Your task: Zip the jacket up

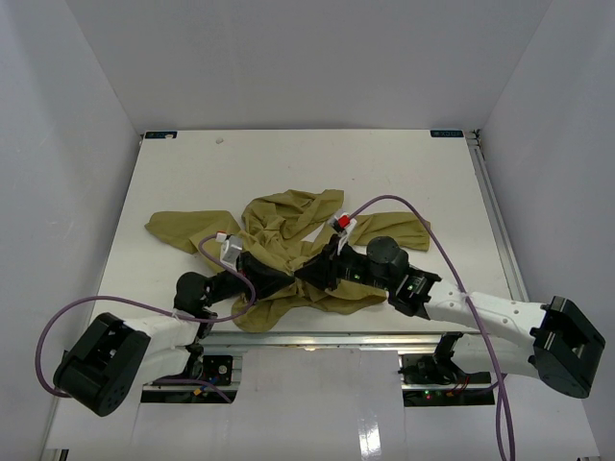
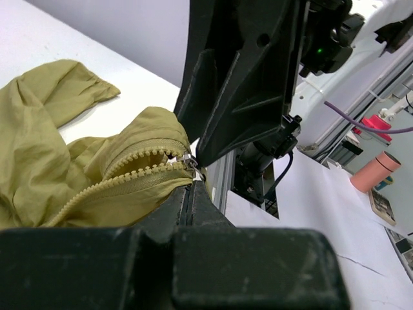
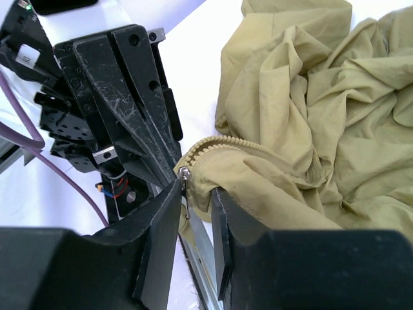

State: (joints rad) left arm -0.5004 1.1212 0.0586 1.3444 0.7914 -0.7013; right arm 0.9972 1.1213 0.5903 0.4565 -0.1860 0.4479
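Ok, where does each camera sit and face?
Top external: high behind the robot, looking down on the table and jacket; both arms show.
Left wrist: on the left gripper, facing the right gripper across the zipper; own fingers at bottom.
Right wrist: on the right gripper, facing the left gripper; own fingers at bottom.
Both wrist views share the zipper slider.

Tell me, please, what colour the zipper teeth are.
Pale olive-yellow teeth, matching the jacket; best in left wrist view.

No legible text, label, brand, number or sign on anything in view.
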